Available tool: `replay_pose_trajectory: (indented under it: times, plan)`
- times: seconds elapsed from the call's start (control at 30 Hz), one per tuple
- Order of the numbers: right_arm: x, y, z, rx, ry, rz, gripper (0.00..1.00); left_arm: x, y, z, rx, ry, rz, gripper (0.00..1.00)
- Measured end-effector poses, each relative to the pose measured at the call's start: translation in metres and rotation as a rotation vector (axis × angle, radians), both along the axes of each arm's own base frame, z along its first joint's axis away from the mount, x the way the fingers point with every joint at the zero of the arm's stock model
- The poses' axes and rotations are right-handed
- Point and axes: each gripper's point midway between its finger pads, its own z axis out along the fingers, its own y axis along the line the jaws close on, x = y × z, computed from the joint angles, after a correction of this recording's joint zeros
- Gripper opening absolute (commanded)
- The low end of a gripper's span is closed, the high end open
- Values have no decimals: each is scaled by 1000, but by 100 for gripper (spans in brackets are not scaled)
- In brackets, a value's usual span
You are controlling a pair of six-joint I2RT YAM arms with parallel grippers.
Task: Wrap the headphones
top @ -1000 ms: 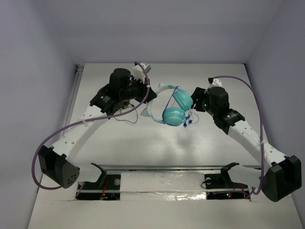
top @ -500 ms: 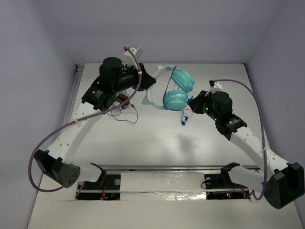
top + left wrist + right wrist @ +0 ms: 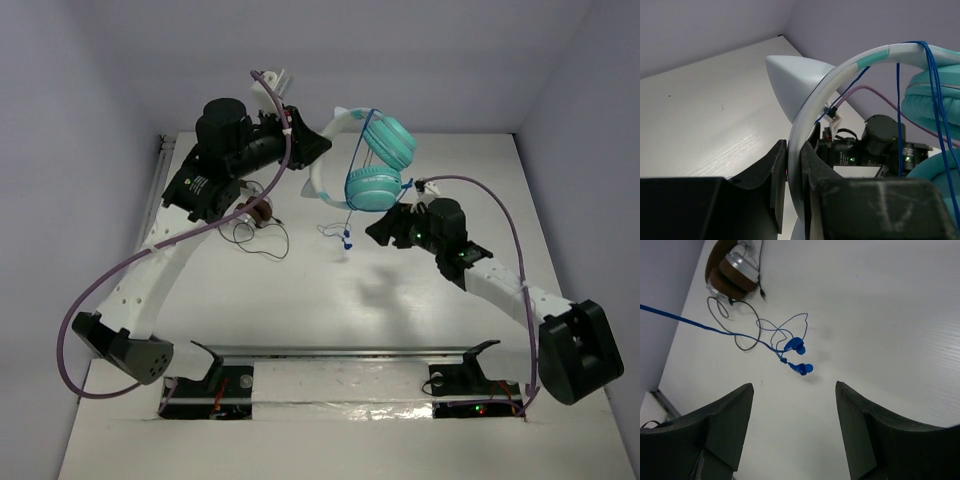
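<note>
Left end effector [image 3: 794, 167] raised, clamped; right end effector [image 3: 794, 396] spread wide.

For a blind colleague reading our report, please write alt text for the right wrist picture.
The open right claw hovers empty above the white table, facing the end of the thin blue cable with two blue end pieces. At the top left lie brown headphones with a thin black cable.

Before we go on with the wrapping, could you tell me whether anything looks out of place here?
The free end of the blue cable dangles loose under the headphones, which the left gripper holds aloft by the headband. The right gripper is open, holding nothing.
</note>
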Motion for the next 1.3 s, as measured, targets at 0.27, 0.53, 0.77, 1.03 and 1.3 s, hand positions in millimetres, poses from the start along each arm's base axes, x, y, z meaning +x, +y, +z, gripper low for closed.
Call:
replay_pose_trajectory:
  times: [0.27,0.53,0.77,1.03,1.3]
  plan:
    - [14,27,-8,39,-27,126,72,-4,0,17,-21,-20,-12,0]
    - [18,44,-10,50,-27,200,65,-4,0,13,-13,-5,-10,0]
    - [44,43,9,21,-48,114,0,4,9,14,-21,3,26,0]
    - [81,16,158,12,-318,-95,0,33,41,23,-104,18,140,0]
    - [70,18,148,2,-232,-61,0,32,43,28,-128,20,126,0]
